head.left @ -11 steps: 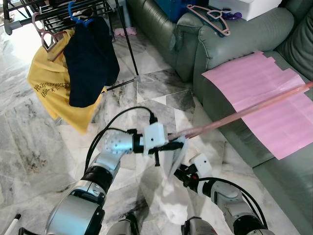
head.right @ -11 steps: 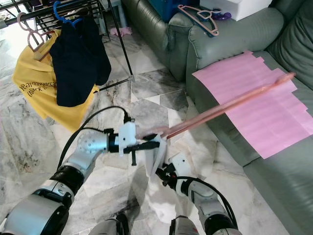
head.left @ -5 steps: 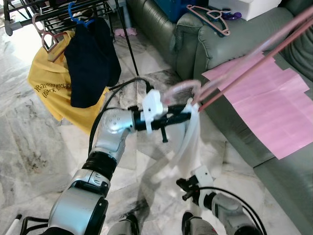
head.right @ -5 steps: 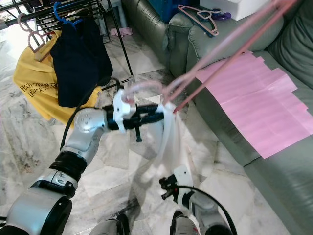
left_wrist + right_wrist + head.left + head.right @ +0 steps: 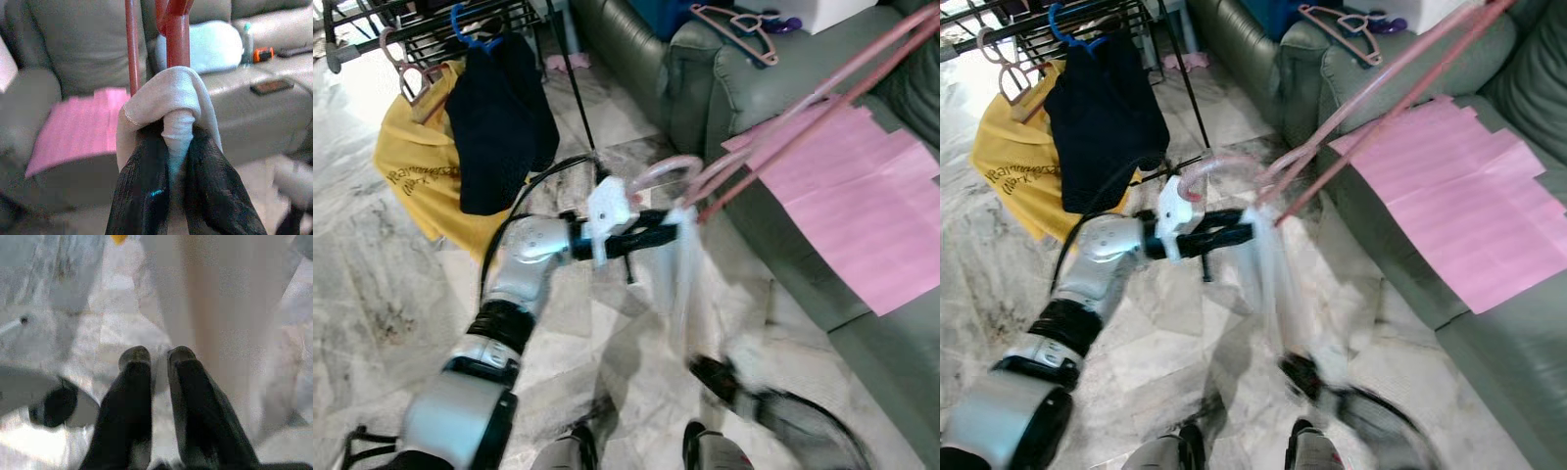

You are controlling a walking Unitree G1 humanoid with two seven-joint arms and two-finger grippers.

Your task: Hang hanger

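Note:
My left gripper (image 5: 664, 227) is shut on a pink hanger (image 5: 773, 122) at the neck, together with the top of a white garment (image 5: 683, 284) that hangs down from it toward the floor. In the left wrist view the black fingers (image 5: 146, 196) pinch the bunched white cloth (image 5: 171, 93) under the hanger's stem (image 5: 178, 34). The hanger's long arms slant up over the sofa. My right gripper (image 5: 713, 372) is low by my feet and blurred; in the right wrist view its fingers (image 5: 134, 364) are a little apart with nothing between them, with the pale cloth (image 5: 220, 308) beyond.
A black drying rack (image 5: 421, 24) stands at the far left, with a yellow shirt (image 5: 411, 171) and a navy shirt (image 5: 499, 122) hung on it. A green sofa (image 5: 724, 69) with a pink sheet (image 5: 862, 211) fills the right. Another pink hanger (image 5: 734, 20) lies on its arm.
My left arm has lifted the hanger and garment a little higher, and the hanger swung upward. The right gripper has let go of the cloth and dropped lower.

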